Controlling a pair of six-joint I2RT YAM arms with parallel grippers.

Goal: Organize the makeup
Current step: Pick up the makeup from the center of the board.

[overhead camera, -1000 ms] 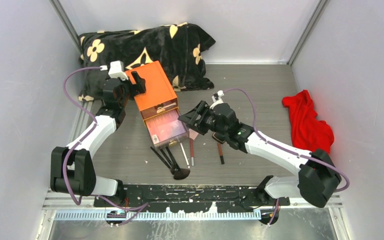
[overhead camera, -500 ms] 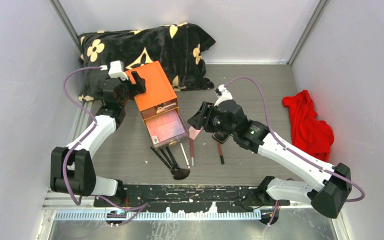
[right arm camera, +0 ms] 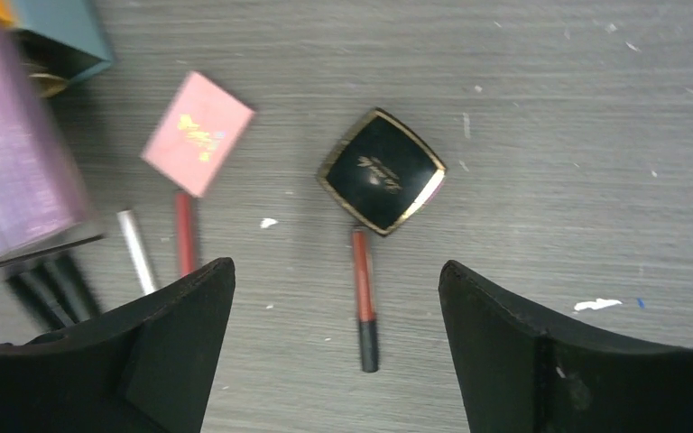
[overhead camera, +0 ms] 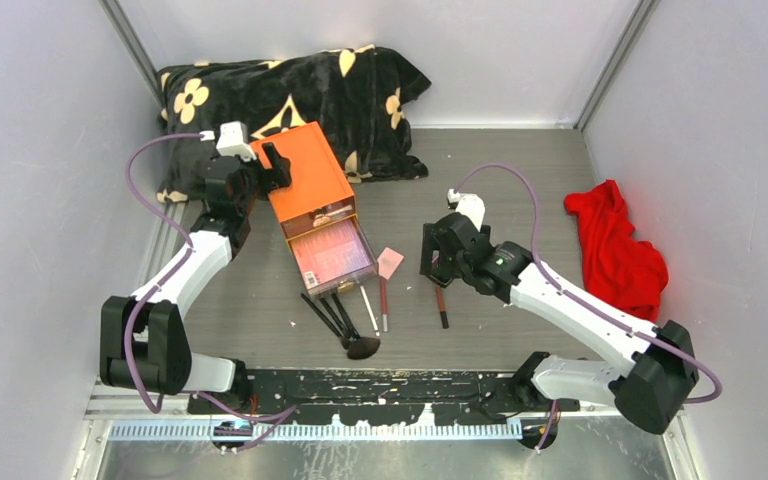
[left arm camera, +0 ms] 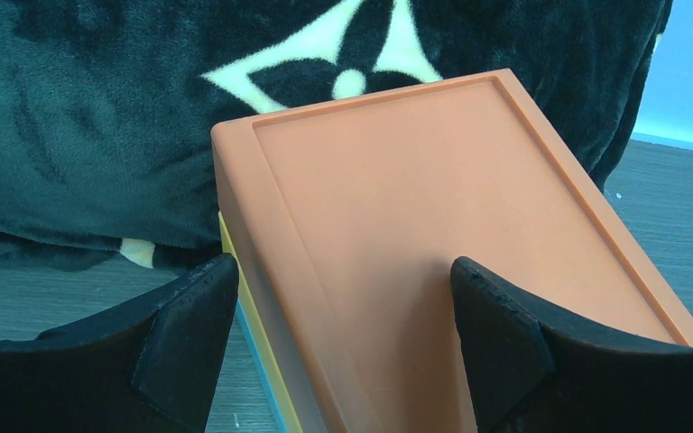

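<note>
The makeup lies on the grey table in front of the orange box [overhead camera: 305,178]. Its clear lower drawer [overhead camera: 332,252] is pulled out with a shiny pink palette inside. A small pink palette [right arm camera: 198,133] lies flat, also in the top view [overhead camera: 391,262]. Beside it are a black gold-edged compact [right arm camera: 382,171], a red pencil with a dark cap [right arm camera: 364,298], another red pencil [right arm camera: 183,233], a white stick [right arm camera: 135,250] and black-handled brushes [overhead camera: 328,314], one with a fluffy brown head [overhead camera: 363,348]. My right gripper [right arm camera: 336,271] is open and empty above the capped pencil [overhead camera: 441,305]. My left gripper [left arm camera: 343,307] is open astride the box's rear left edge.
A black blanket with cream flowers [overhead camera: 290,95] lies bunched behind the box. A red cloth [overhead camera: 615,250] lies at the right wall. Grey walls close the table on three sides.
My right gripper has moved right, away from the drawer front, and now hangs over the compact and the capped pencil. The small pink palette is uncovered. The left arm has not moved.
</note>
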